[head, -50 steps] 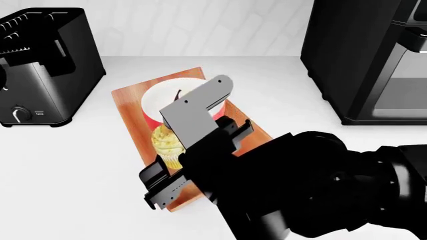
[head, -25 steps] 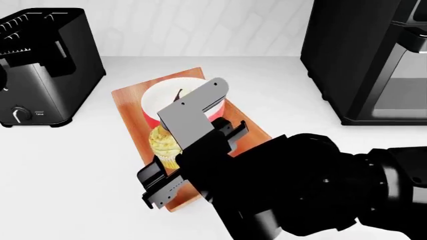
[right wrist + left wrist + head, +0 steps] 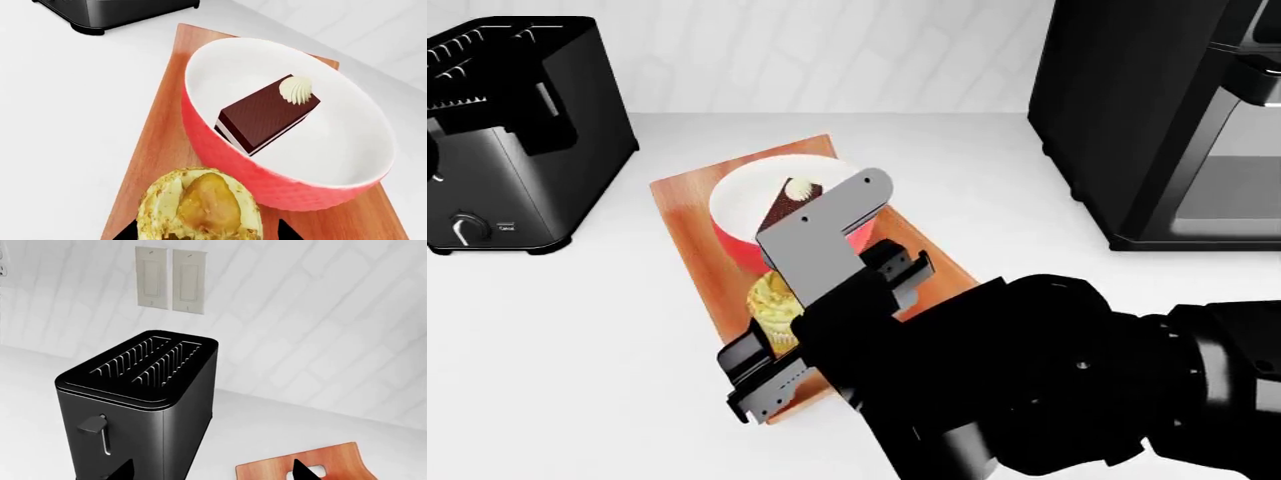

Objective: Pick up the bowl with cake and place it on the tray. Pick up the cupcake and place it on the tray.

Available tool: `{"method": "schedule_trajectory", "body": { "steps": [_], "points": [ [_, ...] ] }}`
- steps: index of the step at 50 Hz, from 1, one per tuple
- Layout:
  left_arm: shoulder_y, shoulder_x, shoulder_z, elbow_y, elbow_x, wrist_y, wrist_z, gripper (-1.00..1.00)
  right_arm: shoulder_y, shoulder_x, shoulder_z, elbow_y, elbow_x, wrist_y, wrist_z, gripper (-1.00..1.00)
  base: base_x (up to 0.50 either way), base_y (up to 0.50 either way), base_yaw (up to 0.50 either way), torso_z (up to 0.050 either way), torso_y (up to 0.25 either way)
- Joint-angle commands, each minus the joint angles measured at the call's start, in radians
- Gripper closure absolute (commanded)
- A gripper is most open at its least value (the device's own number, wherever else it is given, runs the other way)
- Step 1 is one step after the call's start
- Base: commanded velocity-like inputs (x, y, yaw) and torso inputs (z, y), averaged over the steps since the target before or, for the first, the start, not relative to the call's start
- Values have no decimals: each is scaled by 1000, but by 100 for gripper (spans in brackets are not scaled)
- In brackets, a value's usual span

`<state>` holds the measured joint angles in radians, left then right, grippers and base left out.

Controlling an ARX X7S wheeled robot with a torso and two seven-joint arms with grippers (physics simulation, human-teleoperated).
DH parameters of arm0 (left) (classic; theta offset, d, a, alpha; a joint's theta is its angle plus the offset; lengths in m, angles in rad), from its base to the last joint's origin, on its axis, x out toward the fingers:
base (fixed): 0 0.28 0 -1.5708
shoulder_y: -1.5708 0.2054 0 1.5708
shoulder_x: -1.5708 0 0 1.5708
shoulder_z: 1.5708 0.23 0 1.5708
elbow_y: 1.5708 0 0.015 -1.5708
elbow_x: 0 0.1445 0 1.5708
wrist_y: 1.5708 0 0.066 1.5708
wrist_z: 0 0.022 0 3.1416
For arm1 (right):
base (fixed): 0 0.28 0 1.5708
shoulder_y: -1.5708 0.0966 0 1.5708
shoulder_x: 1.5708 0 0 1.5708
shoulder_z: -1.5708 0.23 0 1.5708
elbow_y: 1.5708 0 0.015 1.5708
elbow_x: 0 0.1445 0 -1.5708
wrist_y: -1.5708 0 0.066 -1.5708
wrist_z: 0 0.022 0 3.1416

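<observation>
The right gripper (image 3: 777, 335) is hovering low over the near half of the tray (image 3: 681, 205), and compared with a moment ago it is sitting slightly nearer the robot, so that the cake slice, hidden behind the grey bracket half a second back, is showing again in the head view; in the right wrist view the two dark fingertips are standing apart on either side of the cupcake (image 3: 199, 205), though where they are touching the wrapper I cannot tell, since the contact is falling below the frame edge; the cupcake is still held over the tray, just beside the bowl with cake (image 3: 287, 125), which is sitting upright on the far half; judging from this, only the bowl is placed and lowering, release and withdrawal are remaining; the bowl's near wall is standing close enough to be nudged if the arm is lifting carelessly; the left gripper (image 3: 210, 472) is holding apart and empty, looking past the tray's curved end; farther off, the toaster (image 3: 507, 130) is flanking the left and a tall black appliance (image 3: 1161, 110) the right, both well apart from the tray.
</observation>
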<state>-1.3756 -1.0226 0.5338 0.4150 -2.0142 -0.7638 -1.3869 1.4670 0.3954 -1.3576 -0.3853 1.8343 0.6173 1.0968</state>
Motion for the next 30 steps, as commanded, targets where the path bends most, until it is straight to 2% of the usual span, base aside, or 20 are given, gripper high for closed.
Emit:
{"method": "schedule_trajectory", "body": {
  "steps": [1, 30],
  "points": [
    [-4, -1, 6, 0, 4, 0, 0, -100, 6, 20, 1, -14, 13, 7, 16, -100, 0, 0, 0, 0, 0],
    [-24, -6, 16, 4, -7, 3, -6, -100, 145, 121, 179, -207, 149, -67, 83, -100, 0, 0, 0, 0, 0]
  ]
}}
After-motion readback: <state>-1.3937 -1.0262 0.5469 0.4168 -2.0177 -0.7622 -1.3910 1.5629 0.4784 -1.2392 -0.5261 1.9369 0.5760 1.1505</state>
